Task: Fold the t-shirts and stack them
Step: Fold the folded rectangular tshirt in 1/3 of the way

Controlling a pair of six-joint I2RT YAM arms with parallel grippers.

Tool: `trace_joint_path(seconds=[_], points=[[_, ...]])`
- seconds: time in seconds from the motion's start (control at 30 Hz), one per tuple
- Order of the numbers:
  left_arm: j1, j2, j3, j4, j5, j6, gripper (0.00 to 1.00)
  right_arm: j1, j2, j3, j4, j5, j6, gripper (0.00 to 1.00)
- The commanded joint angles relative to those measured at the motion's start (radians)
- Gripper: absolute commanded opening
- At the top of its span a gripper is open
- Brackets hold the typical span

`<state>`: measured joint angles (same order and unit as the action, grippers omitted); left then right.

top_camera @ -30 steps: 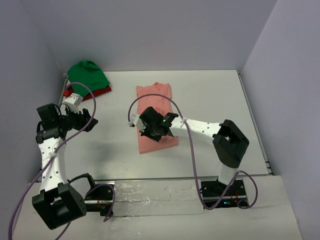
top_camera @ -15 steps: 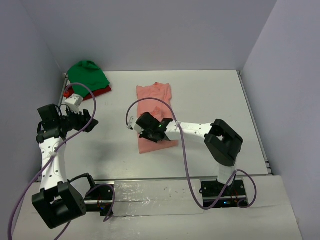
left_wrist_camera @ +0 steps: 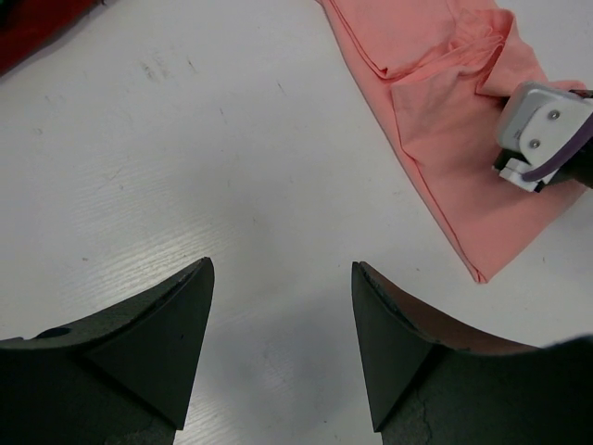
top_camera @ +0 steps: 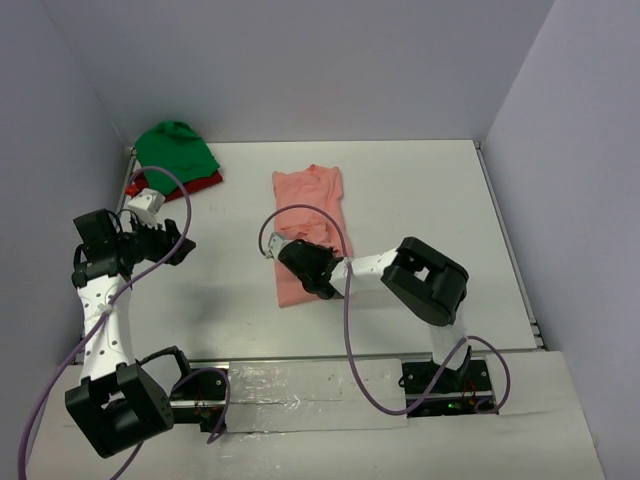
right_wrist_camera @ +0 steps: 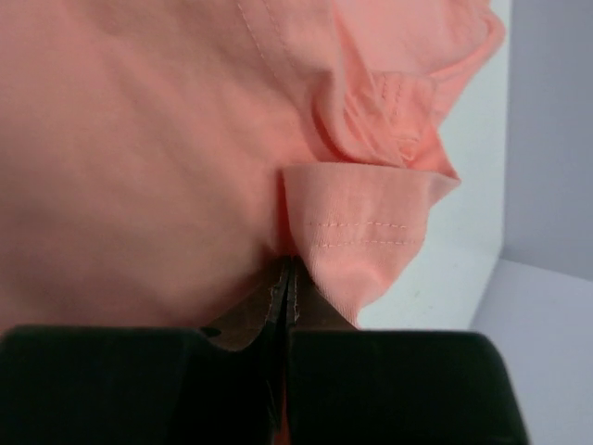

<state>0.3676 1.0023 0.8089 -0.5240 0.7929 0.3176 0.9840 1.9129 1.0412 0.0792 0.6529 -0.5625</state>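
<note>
Dark red t-shirt (top_camera: 207, 183) is mostly buried under the bright green t-shirt (top_camera: 176, 150) at the counter's (top_camera: 430, 200) far-left corner, with only an edge showing. Salmon-pink t-shirt (top_camera: 312, 195) lies in a long fold near counter centre; right end effector (right_wrist_camera: 285, 278) is on its near part, jaws pinched tight on a hemmed fold of the cloth. Left end effector (left_wrist_camera: 281, 306) hovers over bare counter to its left, spread wide, holding nothing.

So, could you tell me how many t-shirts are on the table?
3: a salmon-pink t-shirt mid-table, a green t-shirt in the far-left corner, and a dark red t-shirt mostly hidden beneath it; others could be buried there.
</note>
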Motion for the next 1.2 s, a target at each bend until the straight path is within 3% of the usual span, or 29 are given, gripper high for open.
trace_joint_path(seconds=[0.0,0.4,0.77,0.87,0.93,0.97,1.03,1.1,1.17], points=[[0.014,-0.021,0.003,0.015,0.045,0.012,0.70,-0.004,0.046,-0.055,0.325,0.200,-0.178,0.00],[0.025,-0.016,0.003,-0.002,0.075,0.028,0.70,-0.064,0.138,-0.148,1.005,0.373,-0.581,0.00],[0.031,-0.028,0.001,-0.007,0.081,0.037,0.70,-0.119,0.107,-0.138,1.050,0.390,-0.599,0.00],[0.036,-0.030,0.004,-0.017,0.088,0.040,0.70,-0.143,0.091,-0.133,0.937,0.390,-0.489,0.00],[0.037,-0.031,0.007,-0.019,0.091,0.041,0.70,-0.177,0.066,-0.087,0.602,0.343,-0.337,0.00],[0.037,-0.031,0.007,-0.022,0.092,0.043,0.70,-0.197,0.042,-0.011,0.280,0.308,-0.130,0.00],[0.039,-0.034,0.009,-0.025,0.095,0.044,0.70,-0.267,0.023,0.077,0.023,0.161,0.118,0.00],[0.040,-0.039,0.010,-0.030,0.100,0.047,0.70,-0.321,0.006,0.123,-0.070,0.126,0.154,0.00],[0.042,-0.039,0.012,-0.031,0.106,0.047,0.70,-0.337,-0.050,0.067,-0.006,0.158,0.112,0.00]])
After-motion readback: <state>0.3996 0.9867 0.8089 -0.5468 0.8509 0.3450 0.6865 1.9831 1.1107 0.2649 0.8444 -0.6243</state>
